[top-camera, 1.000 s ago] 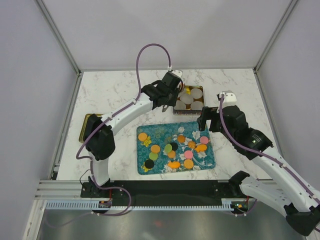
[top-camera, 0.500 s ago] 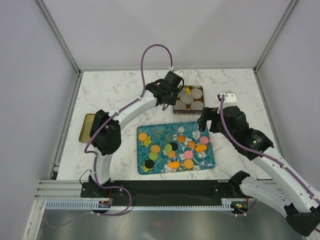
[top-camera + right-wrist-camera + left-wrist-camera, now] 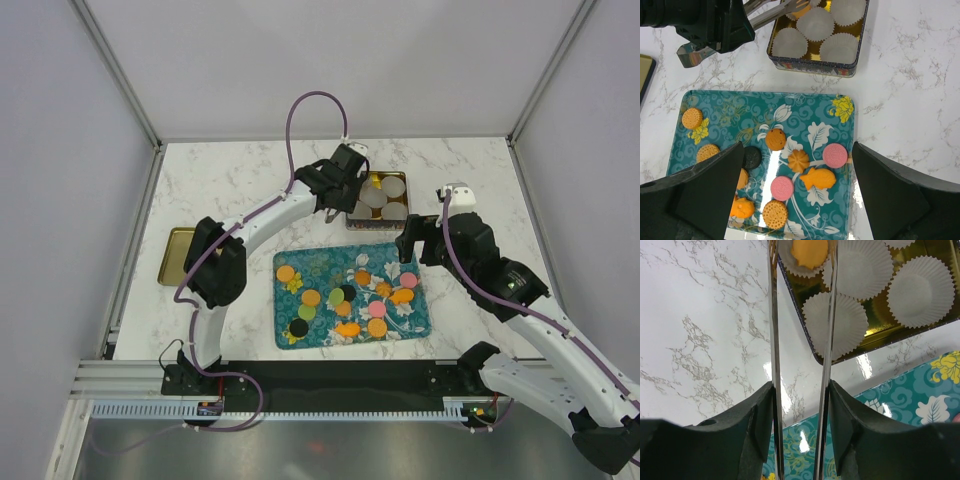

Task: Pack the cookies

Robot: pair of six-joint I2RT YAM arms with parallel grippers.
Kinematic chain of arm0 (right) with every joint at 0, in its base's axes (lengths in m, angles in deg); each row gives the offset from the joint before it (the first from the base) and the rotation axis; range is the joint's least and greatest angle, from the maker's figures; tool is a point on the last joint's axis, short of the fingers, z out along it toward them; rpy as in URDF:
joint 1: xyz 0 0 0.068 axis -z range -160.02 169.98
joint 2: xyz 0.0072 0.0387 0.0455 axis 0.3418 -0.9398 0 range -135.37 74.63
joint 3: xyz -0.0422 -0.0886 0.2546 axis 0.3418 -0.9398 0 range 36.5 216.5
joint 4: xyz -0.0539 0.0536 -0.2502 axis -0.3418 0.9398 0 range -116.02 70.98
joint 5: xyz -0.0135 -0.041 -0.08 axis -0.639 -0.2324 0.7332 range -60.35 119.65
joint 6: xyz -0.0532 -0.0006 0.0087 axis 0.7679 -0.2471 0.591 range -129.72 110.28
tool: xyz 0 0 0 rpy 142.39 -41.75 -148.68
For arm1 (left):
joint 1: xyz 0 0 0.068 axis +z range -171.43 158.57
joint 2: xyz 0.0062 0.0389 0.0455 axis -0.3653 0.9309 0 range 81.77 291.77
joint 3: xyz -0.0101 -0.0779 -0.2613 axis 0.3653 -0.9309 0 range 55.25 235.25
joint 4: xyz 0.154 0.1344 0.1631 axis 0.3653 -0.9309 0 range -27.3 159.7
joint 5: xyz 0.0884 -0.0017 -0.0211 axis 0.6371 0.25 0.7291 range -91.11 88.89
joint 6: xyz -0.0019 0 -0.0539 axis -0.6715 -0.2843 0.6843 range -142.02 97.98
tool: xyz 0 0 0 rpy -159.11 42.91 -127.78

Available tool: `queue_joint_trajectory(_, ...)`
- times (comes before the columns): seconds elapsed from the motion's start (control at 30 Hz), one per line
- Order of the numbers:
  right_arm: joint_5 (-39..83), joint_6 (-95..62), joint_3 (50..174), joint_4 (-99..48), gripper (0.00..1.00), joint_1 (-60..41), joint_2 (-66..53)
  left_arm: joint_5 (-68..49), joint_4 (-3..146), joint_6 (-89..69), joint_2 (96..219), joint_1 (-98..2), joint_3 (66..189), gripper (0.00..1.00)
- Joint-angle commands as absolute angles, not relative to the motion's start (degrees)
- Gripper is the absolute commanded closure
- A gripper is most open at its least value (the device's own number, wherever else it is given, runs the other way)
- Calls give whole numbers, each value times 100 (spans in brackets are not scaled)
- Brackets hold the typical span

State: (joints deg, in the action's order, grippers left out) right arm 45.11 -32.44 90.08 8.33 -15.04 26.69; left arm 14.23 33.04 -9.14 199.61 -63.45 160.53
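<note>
Top external: cookies [image 3: 347, 294] mostly scattered on teal tray [image 3: 320, 262], mid surface [image 3: 230, 180]. Left fingers [image 3: 358, 188] over gold tin [image 3: 380, 228] behind tray, right fingers [image 3: 407, 243] at tray's far right corner.
Left wrist: fingers slightly apart, orange cookie [image 3: 810, 252] between tips over paper cup [image 3: 790, 271], not pinched.
Right wrist: fingers spread wide, empty, above tray.

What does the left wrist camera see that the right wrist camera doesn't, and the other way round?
Only the left wrist: a close look at an orange cookie lying in a paper cup between the left hand's long metal fingers. Only the right wrist: the cookies spread over the teal tray. Both: the gold tin of white paper cups on the marble table, and part of that tray.
</note>
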Motion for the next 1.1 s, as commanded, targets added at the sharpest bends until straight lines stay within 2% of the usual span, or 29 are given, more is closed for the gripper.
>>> queue_joint_trajectory(0.0, 4521, -3266, 9161, 817, 2, -1517, 2717, 1428, 3455, -1104, 19963, -6318, 16344, 46)
queue_joint_trajectory(0.23, 4538, -3248, 9196, 808, 2, -1517, 2717, 1314, 3437, -1104, 19726, -6335, 16327, 45)
queue_joint_trajectory(0.43, 4670, -3196, 9240, 773, 2, -1517, 2621, 1243, 3358, -999, 18848, -6484, 15897, 46)
queue_joint_trajectory(0.73, 4776, -3090, 9328, 676, 2, -1517, 2392, 1252, 3332, -524, 16890, -7108, 13842, 47)
queue_joint_trajectory(0.87, 4854, -3029, 9354, 650, 2, -1517, 2305, 1243, 3261, -356, 16212, -7582, 12753, 48)
queue_joint_trajectory(1.07, 4942, -2958, 9346, 632, 2, -1508, 2278, 1111, 3112, 153, 15569, -8311, 11810, 48)
